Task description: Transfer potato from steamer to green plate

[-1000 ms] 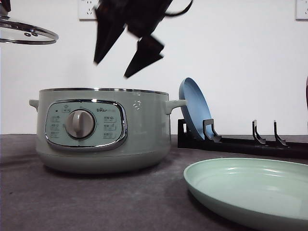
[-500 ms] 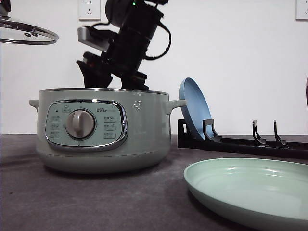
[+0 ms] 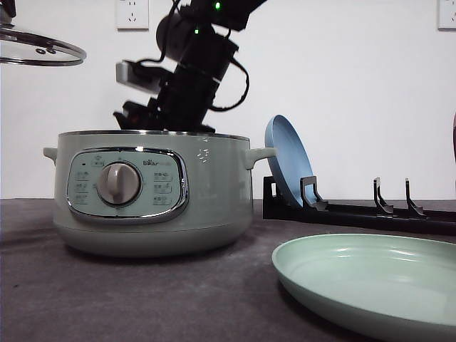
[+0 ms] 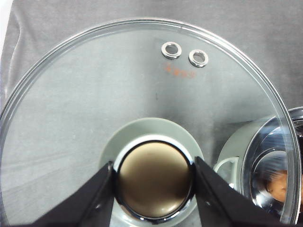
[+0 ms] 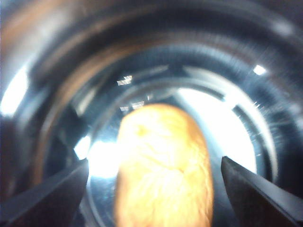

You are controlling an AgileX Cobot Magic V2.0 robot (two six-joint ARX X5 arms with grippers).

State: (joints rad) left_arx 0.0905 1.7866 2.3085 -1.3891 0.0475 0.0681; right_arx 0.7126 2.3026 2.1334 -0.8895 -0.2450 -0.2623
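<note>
Nearest, the green plate (image 3: 370, 285) is seen low on the grey worktop (image 3: 128, 299), its rim cut by the frame edge, with a bare strip of worktop left between it and the steamer (image 3: 153, 192). The steamer is set upright, dial forward, lid off. The right claw (image 5: 154, 189) is lowered inside the steamer's rim; its fingers (image 5: 47, 196) are spread wide, and the potato (image 5: 163, 170) is seen between them on the shiny pot floor, with gaps at both sides, not touched as far as the blur allows. In the front view the right arm (image 3: 192, 71) is angled down into the pot mouth. The glass lid (image 4: 142, 123) is held up and to the left of the steamer by the left claw (image 4: 154, 189), clamped on the lid knob (image 4: 154, 182). Behind, a blue plate (image 3: 288, 160) is stood on edge in a black rack (image 3: 356, 210), against a white wall with sockets (image 3: 132, 13).
</note>
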